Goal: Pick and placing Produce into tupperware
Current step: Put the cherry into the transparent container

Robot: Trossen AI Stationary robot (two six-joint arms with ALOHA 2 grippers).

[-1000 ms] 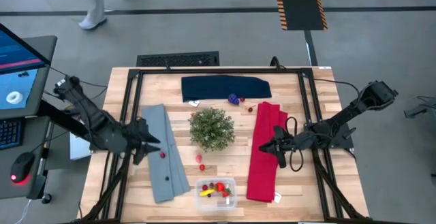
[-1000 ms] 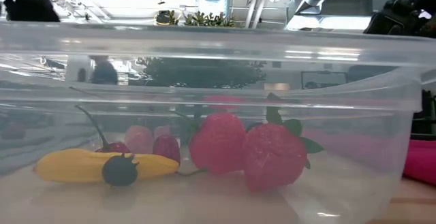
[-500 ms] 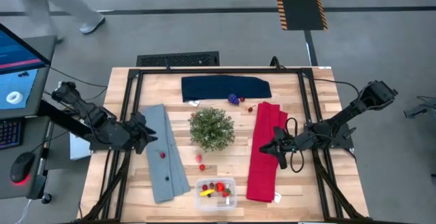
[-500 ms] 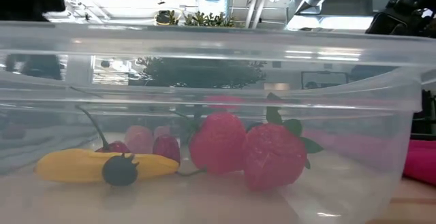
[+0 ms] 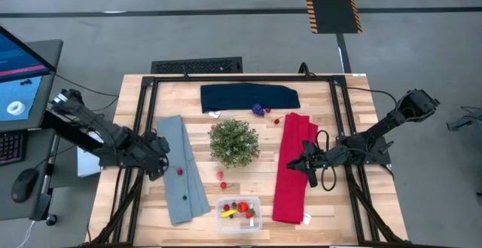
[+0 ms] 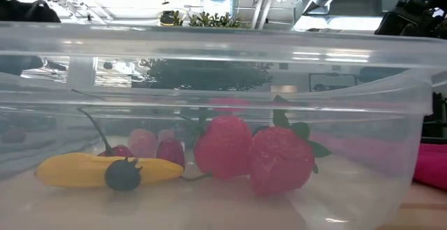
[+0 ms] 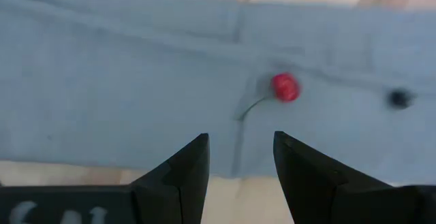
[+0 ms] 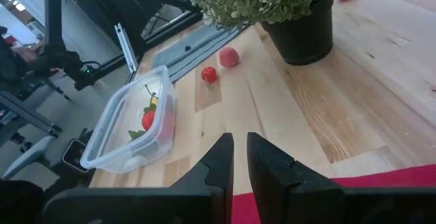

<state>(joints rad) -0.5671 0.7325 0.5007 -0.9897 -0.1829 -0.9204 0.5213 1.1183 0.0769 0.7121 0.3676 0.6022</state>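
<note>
Left gripper [image 5: 160,156]: sits over the grey cloth [image 5: 183,171] at the left of the table [image 5: 248,184], fingers spread apart and holding nothing; in its wrist view a red cherry [image 7: 285,87] with a thin stem lies just ahead of the gap, and a small dark berry [image 7: 398,99] lies further along the same cloth.
Step in hand: by my reading, lining up on that cherry; the next move calls for lowering with the fingers either side of it, taking care not to pinch the cloth.
Loose fruit: two red pieces [image 5: 221,176] lie on bare wood between the green plant [image 5: 234,142] and the container; a purple cluster [image 5: 257,110] and a small red berry [image 5: 276,120] sit near the dark blue cloth [image 5: 249,97].
Container [image 5: 239,212]: clear box at the front edge, already holding a yellow piece [image 6: 91,169], strawberries [image 6: 279,161] and a dark berry [image 6: 123,175].
Right gripper [image 5: 309,166]: waits over the red cloth [image 5: 294,169], fingers nearly together, empty.
Room: grey floor around the table, a screen [image 5: 22,71] at the far left.
</note>
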